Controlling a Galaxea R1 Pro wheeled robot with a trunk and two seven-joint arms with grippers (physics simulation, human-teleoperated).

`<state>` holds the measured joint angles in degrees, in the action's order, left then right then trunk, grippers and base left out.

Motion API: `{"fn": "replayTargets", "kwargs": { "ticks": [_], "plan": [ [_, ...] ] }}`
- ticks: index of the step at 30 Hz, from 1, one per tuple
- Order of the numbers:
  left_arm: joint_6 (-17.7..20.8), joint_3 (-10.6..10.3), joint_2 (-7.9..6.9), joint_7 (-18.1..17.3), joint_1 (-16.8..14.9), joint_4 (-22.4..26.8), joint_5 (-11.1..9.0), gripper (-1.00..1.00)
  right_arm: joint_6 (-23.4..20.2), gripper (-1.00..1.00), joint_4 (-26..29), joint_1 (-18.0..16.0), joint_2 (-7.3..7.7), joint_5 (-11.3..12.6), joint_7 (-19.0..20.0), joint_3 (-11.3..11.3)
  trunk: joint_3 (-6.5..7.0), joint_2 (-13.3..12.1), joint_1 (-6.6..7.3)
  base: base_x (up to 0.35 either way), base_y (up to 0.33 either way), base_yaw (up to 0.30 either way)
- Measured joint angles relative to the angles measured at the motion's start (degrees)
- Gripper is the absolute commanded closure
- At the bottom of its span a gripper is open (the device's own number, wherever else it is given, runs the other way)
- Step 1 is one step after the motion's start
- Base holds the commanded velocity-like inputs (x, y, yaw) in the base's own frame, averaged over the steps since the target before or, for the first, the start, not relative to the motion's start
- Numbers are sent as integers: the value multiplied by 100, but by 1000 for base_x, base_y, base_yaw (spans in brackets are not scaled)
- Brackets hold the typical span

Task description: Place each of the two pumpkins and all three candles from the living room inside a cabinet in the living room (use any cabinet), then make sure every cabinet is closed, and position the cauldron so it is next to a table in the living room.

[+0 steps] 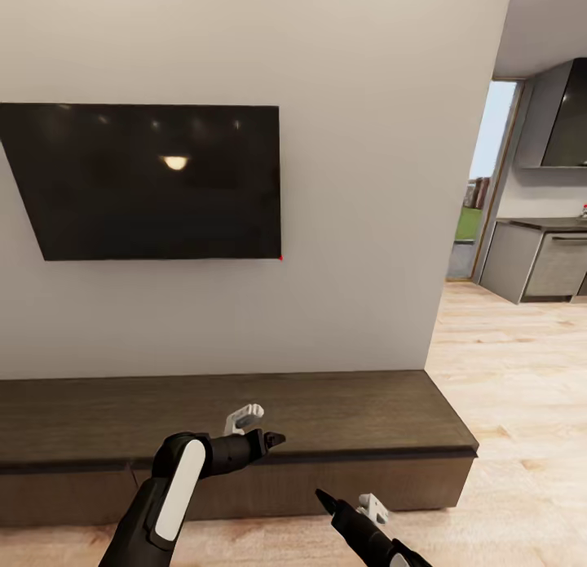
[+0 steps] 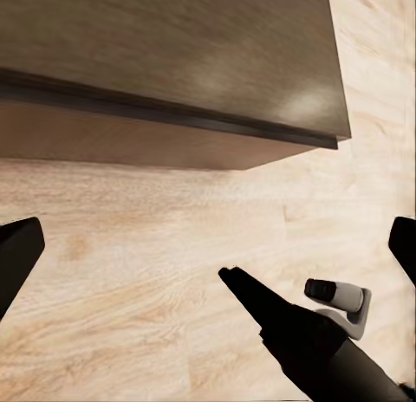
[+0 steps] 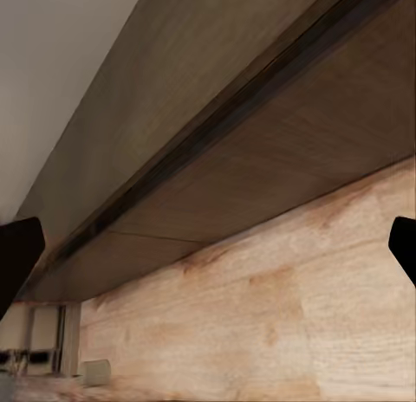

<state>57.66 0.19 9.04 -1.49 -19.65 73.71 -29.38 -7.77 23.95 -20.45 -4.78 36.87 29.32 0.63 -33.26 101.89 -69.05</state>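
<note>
Facing the long, low, dark brown cabinet [image 1: 244, 420], set against a pale wall [image 1: 367, 183] and running from the left edge of the head view to a right end just past the wall's corner. Drawer fronts flush and shut, top bare. Above it on the wall, a dark television [image 1: 155, 179] with a lamp's glint in the screen. Pale wood floor [image 1: 522, 404] on the near side and stretching to the right, toward a far kitchen with grey units [image 1: 542, 261] and a doorway giving onto greenery.

Left gripper [image 1: 273, 440] held over the cabinet's front edge, dark fingertips pointing right; in the left wrist view, black fingers [image 2: 17, 255] at both edges of the picture, spread wide, nothing between them. Below them the cabinet's right end, the floor, and the right arm's pointed tip.

Right gripper [image 1: 324, 498] lower and nearer, just in front of the cabinet's face, tip aimed up and to the left. In the right wrist view, fingers [image 3: 16, 250] likewise far apart and empty, the cabinet's front edge and face running slantwise beyond them.
</note>
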Motion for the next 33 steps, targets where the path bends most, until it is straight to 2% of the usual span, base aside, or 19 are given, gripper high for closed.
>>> {"fn": "replayTargets", "kwargs": {
  "ticks": [3,4,5,6,8,9,11,15,20,25,29,33],
  "plan": [
    [2,-4,-4,-149,0,6,-243,-100,0,-100,-4,0,50,127,433,5,-54,120,-66,0,0,0],
    [3,-6,-6,-233,0,7,-391,-100,2,-100,-4,0,94,256,570,7,-72,160,-88,0,0,0],
    [8,-11,-12,-380,0,9,-634,-100,-2,-100,-4,-1,183,553,708,8,-90,201,-110,0,0,0],
    [10,-12,-14,-434,0,9,-702,-100,-4,-100,-5,0,219,662,741,5,-108,241,-132,0,0,0],
    [13,-15,-21,-642,0,21,-941,-100,-7,-100,-5,0,346,1111,807,0,-144,321,-176,0,0,0],
    [14,-16,-23,-724,0,23,-1010,-100,-11,-100,-5,0,384,1305,821,-3,-162,361,-198,0,0,0],
    [19,-19,-26,-820,0,30,-1087,-100,-16,-100,-4,0,424,1541,823,-5,-198,441,-242,0,0,0],
    [23,-24,-27,-877,0,47,-1127,-100,-14,-100,-4,0,450,1676,809,-7,-269,602,-330,0,0,0],
    [31,-26,-27,-941,0,60,-1145,-100,-12,-100,-19,0,459,1717,763,-8,-359,802,-439,0,0,0],
    [36,-12,-39,-1562,0,68,-1141,-100,2,-100,-48,0,459,1727,683,-8,-449,1003,-549,0,0,0],
    [33,12,-85,-1791,4,49,-1135,-100,-14,-100,-55,0,477,1746,515,-3,-450,1004,-550,0,0,0],
    [31,27,-108,-1961,8,13,-1138,-100,-141,-100,-65,1,552,1761,790,-8,-449,1004,-550,0,0,0]
  ]
}}
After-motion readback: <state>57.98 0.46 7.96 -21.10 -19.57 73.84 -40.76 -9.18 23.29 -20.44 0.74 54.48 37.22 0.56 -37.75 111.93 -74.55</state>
